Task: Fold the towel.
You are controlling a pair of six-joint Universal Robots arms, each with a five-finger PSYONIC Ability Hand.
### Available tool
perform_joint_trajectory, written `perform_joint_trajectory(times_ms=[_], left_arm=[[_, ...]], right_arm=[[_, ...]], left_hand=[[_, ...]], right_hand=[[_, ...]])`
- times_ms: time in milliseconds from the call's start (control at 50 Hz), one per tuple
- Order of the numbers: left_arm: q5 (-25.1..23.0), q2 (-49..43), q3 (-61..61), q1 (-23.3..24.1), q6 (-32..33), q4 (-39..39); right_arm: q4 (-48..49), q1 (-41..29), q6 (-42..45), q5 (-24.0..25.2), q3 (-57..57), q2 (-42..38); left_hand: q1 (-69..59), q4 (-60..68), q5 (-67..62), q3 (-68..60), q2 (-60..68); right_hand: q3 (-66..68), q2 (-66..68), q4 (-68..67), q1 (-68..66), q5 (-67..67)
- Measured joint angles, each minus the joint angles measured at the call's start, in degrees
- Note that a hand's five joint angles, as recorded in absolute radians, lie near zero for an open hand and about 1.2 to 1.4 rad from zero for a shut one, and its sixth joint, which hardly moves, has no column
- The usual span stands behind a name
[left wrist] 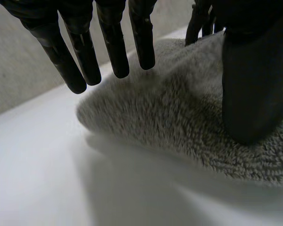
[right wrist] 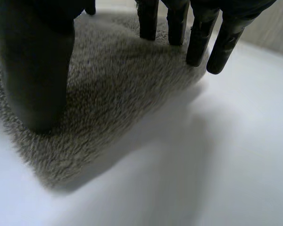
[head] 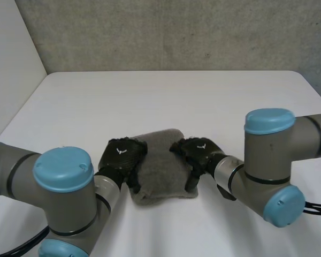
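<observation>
Both the left robot hand (head: 123,153) and right robot hand (head: 197,151), unclenched, press opposite edges of the fluffy grey towel (head: 161,172), bundled small on the white worktop (head: 171,101); folding looks nearly done; letting go remains.

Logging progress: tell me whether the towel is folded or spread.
Folded, it seems: the towel lies as a small thick pad with a rounded, doubled edge.
</observation>
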State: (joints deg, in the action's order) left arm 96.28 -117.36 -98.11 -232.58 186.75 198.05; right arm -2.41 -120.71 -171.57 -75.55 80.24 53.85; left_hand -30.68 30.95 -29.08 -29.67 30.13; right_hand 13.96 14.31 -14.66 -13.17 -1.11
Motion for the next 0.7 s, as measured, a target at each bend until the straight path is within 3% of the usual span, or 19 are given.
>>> perform_joint_trajectory(times_ms=[180,340,480,700], left_arm=[[0.1,-1.0,1.8,0.0,0.4,-2.7],[0.3,7.2,3.2,-0.2,0.5,-5.1],[0.4,19.0,4.4,-2.5,0.3,-8.8],[0.3,32.7,4.8,-9.0,0.1,-14.1]], right_arm=[[-1.6,0.1,0.7,-4.0,-2.0,-0.4],[0.7,1.0,-0.2,-5.8,0.0,14.9],[0.8,3.4,-1.7,-11.7,0.8,27.2],[-4.1,6.7,-1.5,-16.9,2.9,34.8]], left_hand=[[1.9,-1.8,1.2,1.6,-1.4],[8.2,-8.6,8.7,8.2,-7.0],[11.4,-11.7,12.2,11.5,-11.6],[12.7,-13.0,13.6,12.7,-12.7]], right_hand=[[0.0,-0.9,0.0,1.6,0.5],[0.0,-0.9,0.0,1.6,0.6],[0.0,-0.9,0.0,1.6,0.6],[0.0,-0.9,0.0,1.6,0.6]])
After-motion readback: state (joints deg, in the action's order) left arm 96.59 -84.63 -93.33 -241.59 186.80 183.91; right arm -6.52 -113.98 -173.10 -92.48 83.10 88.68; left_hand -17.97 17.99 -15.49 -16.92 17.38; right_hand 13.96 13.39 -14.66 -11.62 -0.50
